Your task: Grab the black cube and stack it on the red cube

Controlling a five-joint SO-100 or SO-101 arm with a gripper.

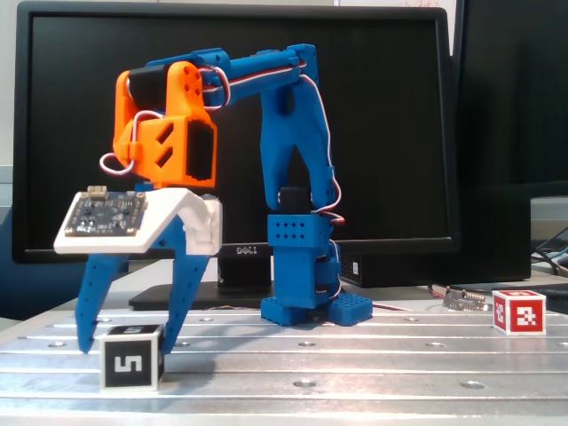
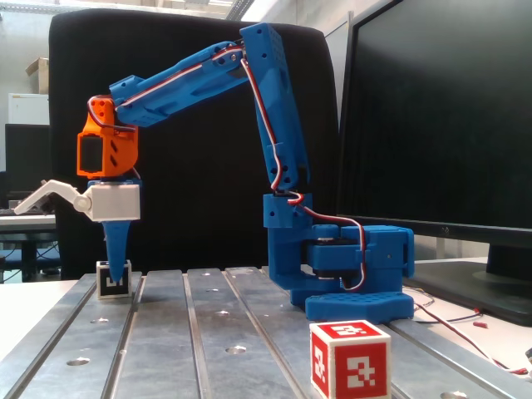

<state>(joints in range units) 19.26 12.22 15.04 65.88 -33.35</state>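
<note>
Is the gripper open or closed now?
Open. In a fixed view the gripper has its two blue fingers spread apart, reaching down on either side of the black cube.

arm (image 1: 293, 177): blue | wrist: orange | camera mount: white | cables: red-white

This looks like a lab or engineering office. A slotted metal plate (image 1: 355, 355) with bolt holes serves as the table at the bottom of both fixed views. A large Dell monitor (image 1: 382, 106) fills the background, and cubes (image 2: 350, 359) carry printed markers. Desks and screens show at far left (image 2: 25, 158).
</note>
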